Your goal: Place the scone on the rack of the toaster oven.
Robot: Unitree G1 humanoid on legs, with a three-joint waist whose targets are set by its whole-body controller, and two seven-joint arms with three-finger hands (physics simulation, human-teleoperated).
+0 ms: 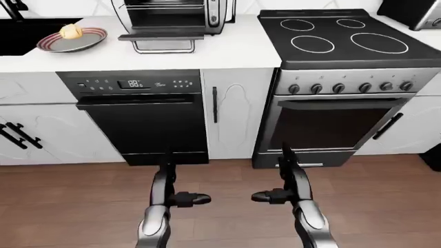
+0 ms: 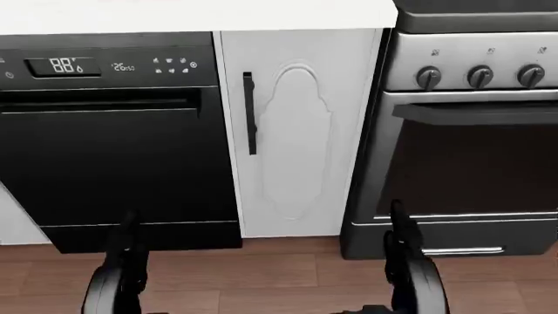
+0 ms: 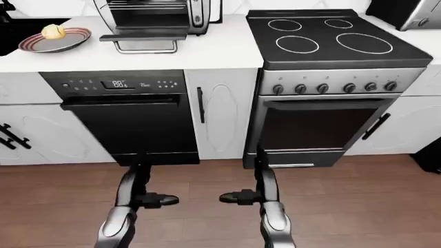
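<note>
Your scone (image 1: 71,31) lies on a plate (image 1: 88,42) near the left end of the counter (image 1: 234,51), just beside the toaster oven (image 1: 172,18), which stands open with its rack (image 1: 163,46) pulled out. Your left hand (image 1: 173,192) and right hand (image 1: 283,192) hang low above the floor (image 1: 227,181), both released, grasping nothing.

A: What's on the desk (image 1: 234,49)?
B: In the left-eye view, a plate (image 1: 72,41) at left with the scone (image 1: 71,31) on it, and the toaster oven (image 1: 172,18) just right of it, door down.
A: And the stove (image 1: 341,36)?
B: Right of the desk. A dishwasher (image 1: 141,116) sits below the oven, a cabinet door (image 1: 238,113) between dishwasher and stove.
</note>
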